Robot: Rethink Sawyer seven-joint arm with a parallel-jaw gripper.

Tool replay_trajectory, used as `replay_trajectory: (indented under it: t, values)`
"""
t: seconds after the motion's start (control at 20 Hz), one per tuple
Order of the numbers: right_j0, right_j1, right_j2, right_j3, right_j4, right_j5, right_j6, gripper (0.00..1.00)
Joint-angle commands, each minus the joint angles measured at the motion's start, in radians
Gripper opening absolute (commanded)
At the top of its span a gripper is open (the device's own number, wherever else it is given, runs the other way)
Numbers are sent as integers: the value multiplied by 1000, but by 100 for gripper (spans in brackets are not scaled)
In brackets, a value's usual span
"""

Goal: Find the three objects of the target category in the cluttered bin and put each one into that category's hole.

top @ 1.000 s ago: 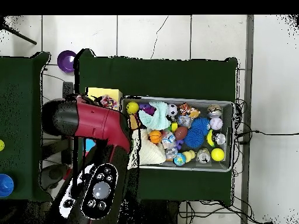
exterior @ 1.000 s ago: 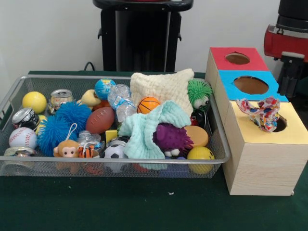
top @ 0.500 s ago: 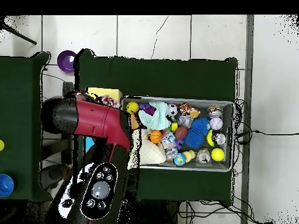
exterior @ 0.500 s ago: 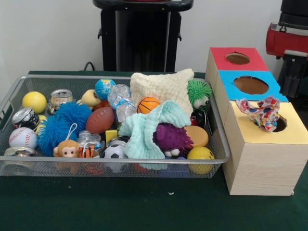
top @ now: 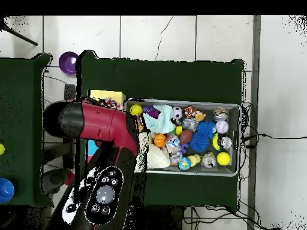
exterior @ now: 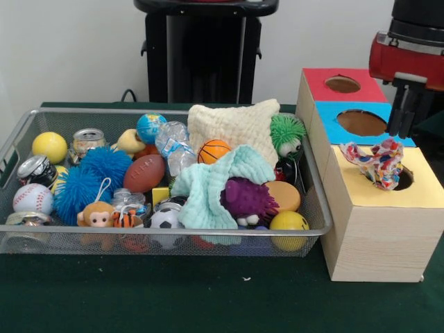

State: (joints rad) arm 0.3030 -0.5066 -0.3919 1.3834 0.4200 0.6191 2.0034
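We find a patterned cloth (exterior: 378, 161) lodged half in the yellow box's hole (exterior: 401, 178) — placement unfinished (gripper (exterior: 404, 111) shut) — next, push it through.

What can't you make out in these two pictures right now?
- Gripper: its fingers from above; in the overhead view the arm covers it.
- Yellow hole: the patterned cloth plugs it.
- Bin bottom: buried under toys.

The green-covered counter (exterior: 173, 298) is occupied by a wire bin (exterior: 41, 239), with a wooden box (exterior: 378, 239) just beside it.
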Motion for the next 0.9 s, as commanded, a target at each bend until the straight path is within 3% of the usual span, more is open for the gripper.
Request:
replay_trajectory:
  t: [0.05, 0.5, 0.9]
  values:
    - [-54, 33, 44, 27, -76, 97, 84, 0]
    - [-83, 32, 82, 104, -91, -50, 114, 0]
    - [-95, 22, 108, 154, -68, -104, 149, 0]
